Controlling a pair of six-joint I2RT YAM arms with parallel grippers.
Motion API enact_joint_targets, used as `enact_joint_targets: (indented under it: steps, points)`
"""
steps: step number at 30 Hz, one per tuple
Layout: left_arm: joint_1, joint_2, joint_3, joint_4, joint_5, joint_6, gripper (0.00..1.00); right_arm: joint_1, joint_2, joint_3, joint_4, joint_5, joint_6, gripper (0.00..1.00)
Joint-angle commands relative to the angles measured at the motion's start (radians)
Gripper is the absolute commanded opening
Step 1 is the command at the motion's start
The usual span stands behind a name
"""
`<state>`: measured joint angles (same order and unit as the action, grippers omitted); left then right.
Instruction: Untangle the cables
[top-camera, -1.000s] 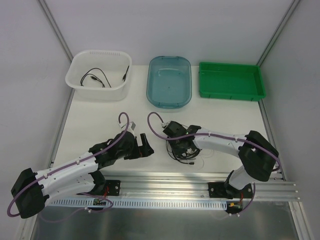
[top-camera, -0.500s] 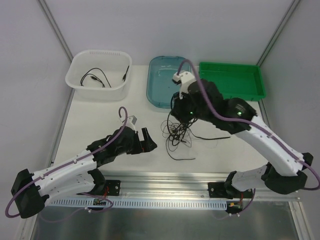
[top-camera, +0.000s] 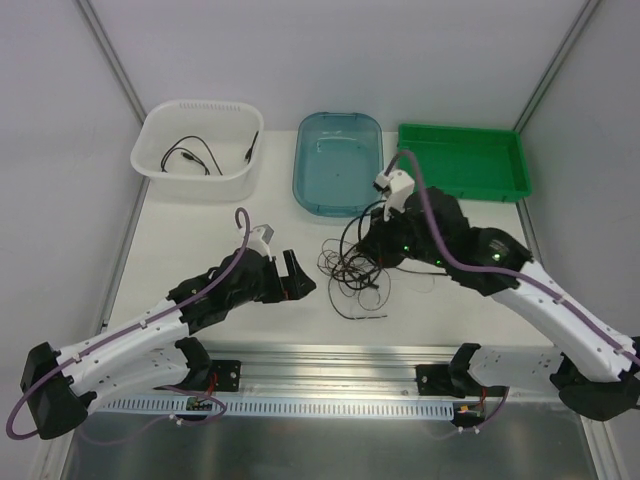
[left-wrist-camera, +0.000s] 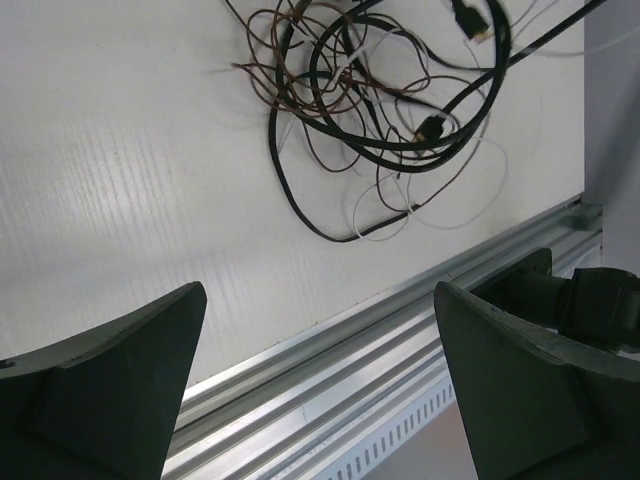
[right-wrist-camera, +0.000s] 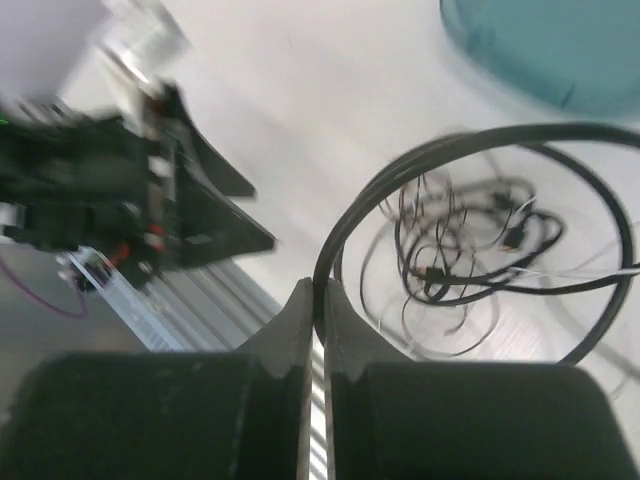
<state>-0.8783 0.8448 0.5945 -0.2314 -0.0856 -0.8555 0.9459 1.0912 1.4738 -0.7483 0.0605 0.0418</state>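
Since a second ago the right arm has risen from low down at the tangle to high over the middle of the counter (top-camera: 200, 240). It now sits a little lower than it did half a second ago. The cables (top-camera: 352, 268) have been dragged away from the rail with it.

Seen from above, the right arm reaches forward and to its left, elbow raised, wrist tipped down toward the tangle. The right gripper (right-wrist-camera: 318, 295) is clenched on a black cable (right-wrist-camera: 345, 215), whose wide loop arcs up from the pinched fingertips. The rest of the tangle, made of black, white and thin brown wires, lies on the counter beneath it.

The left arm stretches low across the counter toward the tangle from its own side. The left gripper (top-camera: 298, 278) is spread wide, released and holding nothing, just beside the wires but not touching them. Its wrist view shows the tangle (left-wrist-camera: 380, 110) ahead of the parted fingers, with the rail below.

Along the far edge stand a white basket (top-camera: 160, 120) containing a couple of black wires, a blue bin (top-camera: 338, 200) and a green tray (top-camera: 462, 190).
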Motion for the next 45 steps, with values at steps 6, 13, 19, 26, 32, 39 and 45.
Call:
enact_joint_targets:
  steps: [6,13,19,26,32,39,45]
  points:
    - [-0.011,-0.007,0.021,0.009,0.003,0.036,0.99,-0.009,-0.039,-0.28,0.041,-0.067,0.148,0.01]
    - [-0.051,0.042,0.102,0.147,0.119,0.065,0.99,-0.009,0.01,-0.274,0.03,0.065,0.217,0.01]
    - [-0.151,0.095,0.128,0.224,0.05,0.111,0.99,-0.009,0.022,-0.271,0.087,0.145,0.342,0.01]
    - [-0.162,0.189,0.09,0.228,-0.058,0.142,0.99,-0.01,-0.011,-0.112,0.08,0.068,0.265,0.01]
    - [-0.162,0.235,0.103,0.253,-0.128,0.156,0.99,-0.009,-0.103,-0.043,-0.009,0.172,0.184,0.01]
    - [-0.16,0.227,0.11,0.273,-0.255,0.118,0.99,-0.015,-0.234,-0.174,-0.059,0.28,0.196,0.01]
    - [-0.162,0.324,0.109,0.392,-0.18,0.191,0.99,-0.015,-0.301,-0.244,-0.043,0.338,0.259,0.01]
